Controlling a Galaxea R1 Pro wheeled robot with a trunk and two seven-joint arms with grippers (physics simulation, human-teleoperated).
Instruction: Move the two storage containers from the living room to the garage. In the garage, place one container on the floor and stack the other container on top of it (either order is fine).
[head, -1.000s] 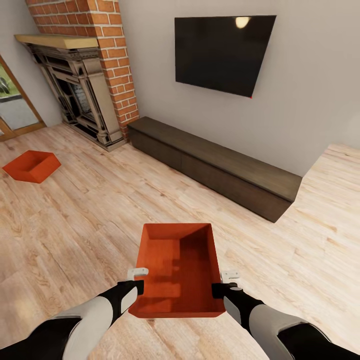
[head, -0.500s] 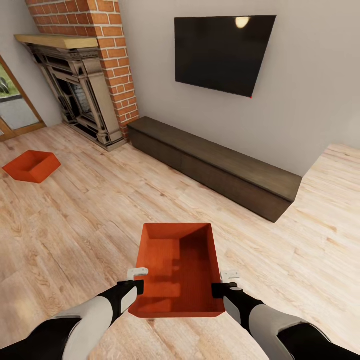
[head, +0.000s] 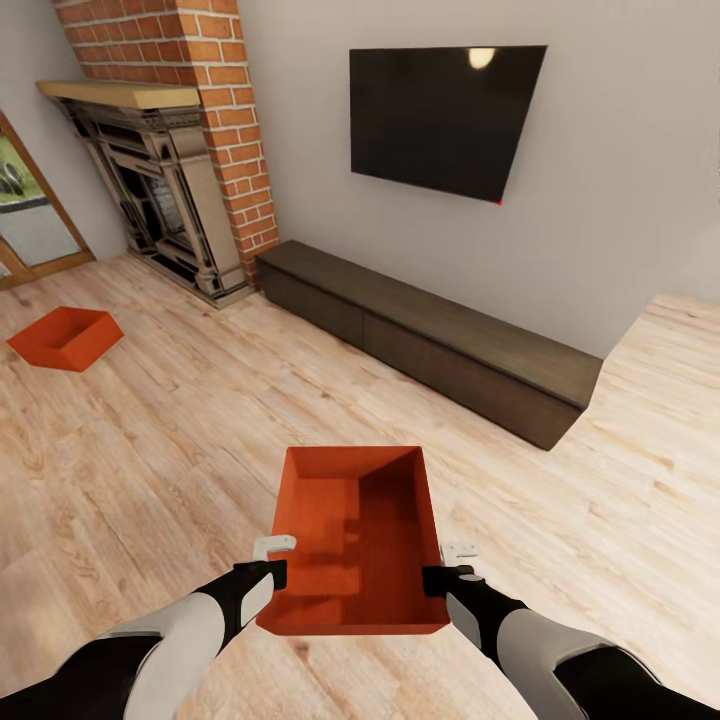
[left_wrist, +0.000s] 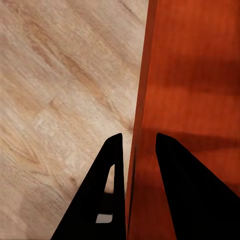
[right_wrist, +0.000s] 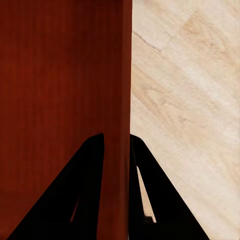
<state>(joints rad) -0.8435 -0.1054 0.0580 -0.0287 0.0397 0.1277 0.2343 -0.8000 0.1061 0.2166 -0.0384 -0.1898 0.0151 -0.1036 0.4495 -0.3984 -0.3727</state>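
Observation:
I hold one orange-red storage container (head: 355, 540) above the light wood planks, in front of my trunk. My left gripper (head: 277, 572) is shut on its left wall (left_wrist: 142, 100), one finger inside and one outside. On the opposite wall (right_wrist: 125, 75) my right gripper (head: 432, 580) is shut the same way. The second storage container (head: 64, 337) lies on the wood floor at the far left, near the fireplace. This is the living room; the garage is out of view.
A red-brick fireplace (head: 165, 150) stands at the back left, with a glass door (head: 25, 215) beside it. A long dark low cabinet (head: 430, 340) runs along the wall under the black TV (head: 445, 120). Open wood floor lies to the right.
The whole head view has shifted slightly, so the camera moved a little. Both grippers keep the same hold on the container.

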